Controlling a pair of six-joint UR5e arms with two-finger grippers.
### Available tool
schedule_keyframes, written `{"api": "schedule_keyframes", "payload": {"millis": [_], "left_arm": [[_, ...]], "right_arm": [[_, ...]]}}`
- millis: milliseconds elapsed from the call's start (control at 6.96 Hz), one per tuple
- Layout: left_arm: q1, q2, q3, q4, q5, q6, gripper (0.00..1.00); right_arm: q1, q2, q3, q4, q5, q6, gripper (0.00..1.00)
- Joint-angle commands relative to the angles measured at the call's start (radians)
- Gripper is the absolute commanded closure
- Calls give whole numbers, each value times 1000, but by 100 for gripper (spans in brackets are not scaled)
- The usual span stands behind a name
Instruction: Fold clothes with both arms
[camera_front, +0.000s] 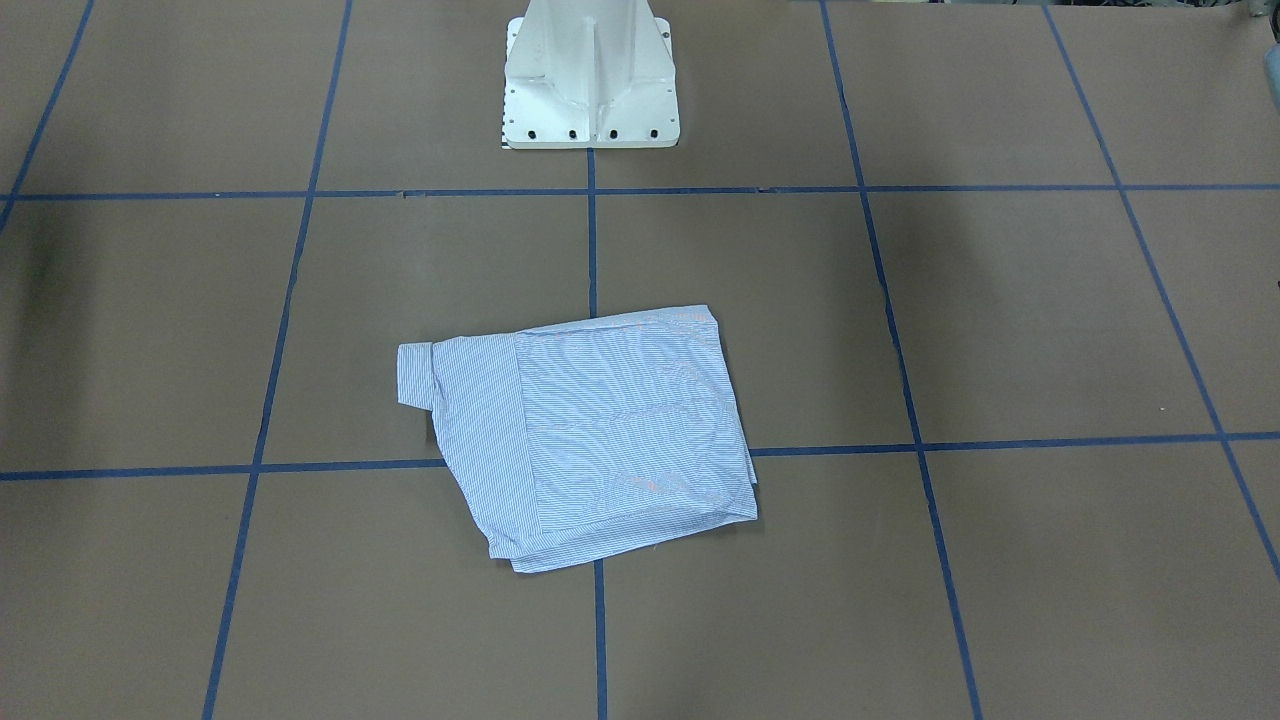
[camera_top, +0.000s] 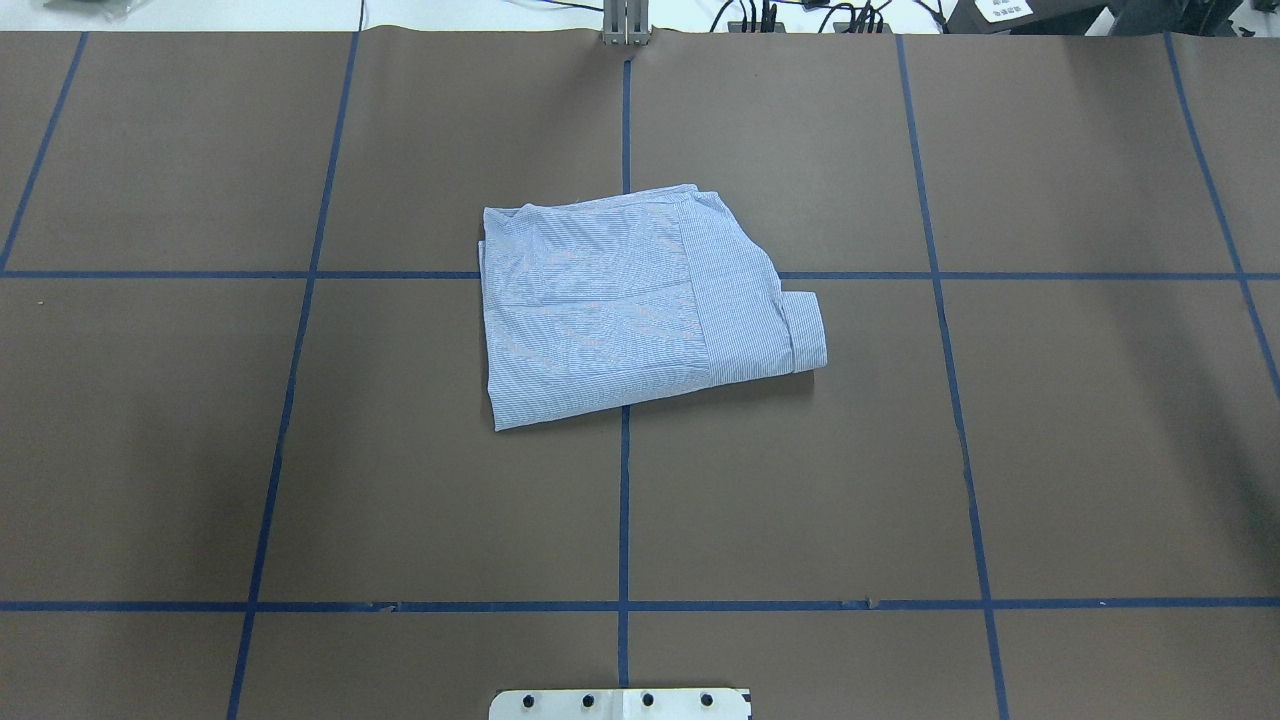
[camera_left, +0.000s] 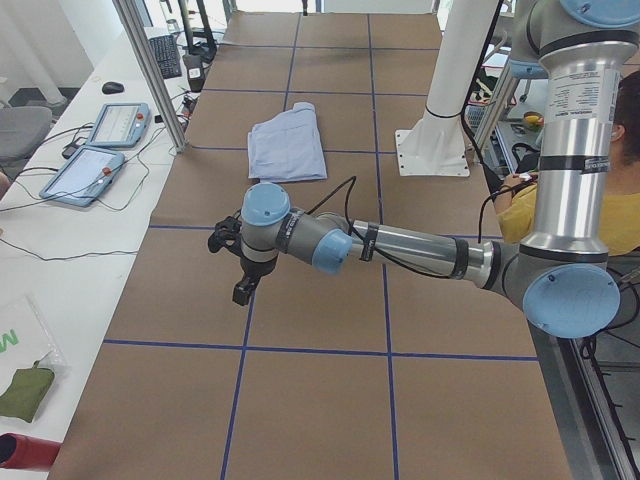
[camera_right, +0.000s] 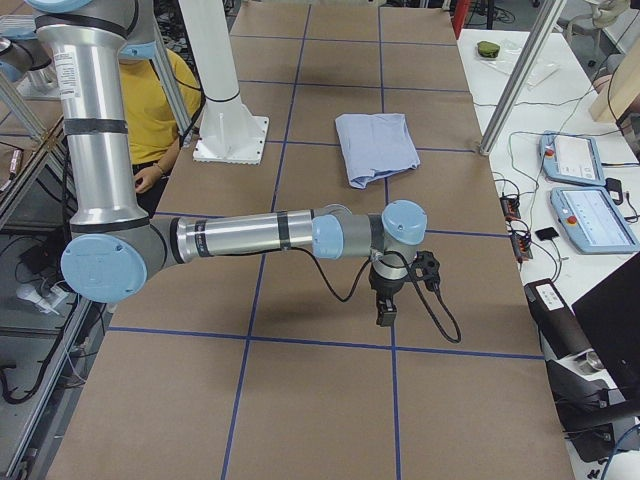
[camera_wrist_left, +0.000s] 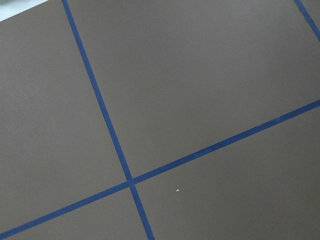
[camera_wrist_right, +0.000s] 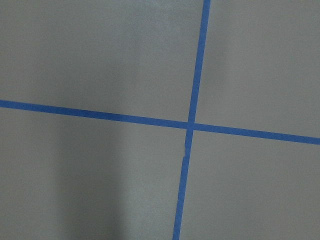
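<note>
The clothes are one light blue striped shirt (camera_front: 600, 430), folded into a rough rectangle and lying flat near the table's middle (camera_top: 620, 310), with a cuff sticking out at one side. It also shows small in the side views (camera_left: 287, 145) (camera_right: 377, 145). Both arms are stretched out low over the table, far from the shirt. The left gripper (camera_left: 243, 290) and the right gripper (camera_right: 385, 310) point down over bare mat; I cannot tell whether they are open or shut. The wrist views show only brown mat and blue tape lines.
The white pedestal base (camera_front: 590, 80) stands at the robot's edge of the table. Teach pendants (camera_left: 100, 150) (camera_right: 580, 190) and cables lie on a side bench. A person in yellow (camera_right: 160, 100) sits behind the robot. Metal frame posts (camera_left: 150, 70) rise at the table's far edge.
</note>
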Motion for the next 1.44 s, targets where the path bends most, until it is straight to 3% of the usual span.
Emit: {"api": "schedule_keyframes", "payload": {"millis": [0,574,1292], "left_arm": [[1,-2,-14,-9,-8,-1,0],[2,-11,-23,-12,-15,-2,0],[3,-11,-23,-10,-18,-1,0]], "right_arm": [[0,-22,1,43,4,-42,0],[2,-24,-13,43,122,-29,0],[0,-19,1,44,118,-30,0]]}}
